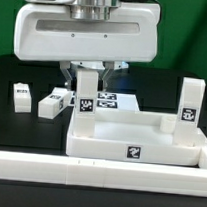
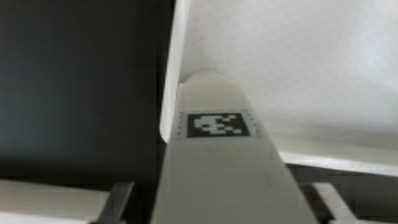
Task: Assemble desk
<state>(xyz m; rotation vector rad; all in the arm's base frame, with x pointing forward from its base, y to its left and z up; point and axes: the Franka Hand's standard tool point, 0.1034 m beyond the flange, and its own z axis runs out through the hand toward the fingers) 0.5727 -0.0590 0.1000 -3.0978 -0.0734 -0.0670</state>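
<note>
The desk slab lies white and rimmed at the centre front. One square white leg stands upright at its right front corner. My gripper hangs over the slab's left front corner, shut on a second upright leg with a tag. In the wrist view that leg runs down between my fingers to the slab's edge; its lower end is visible. Two loose legs lie on the black table at the exterior view's left.
The marker board lies behind the slab. A long white rail runs along the front edge. Another small white piece lies beside the loose legs.
</note>
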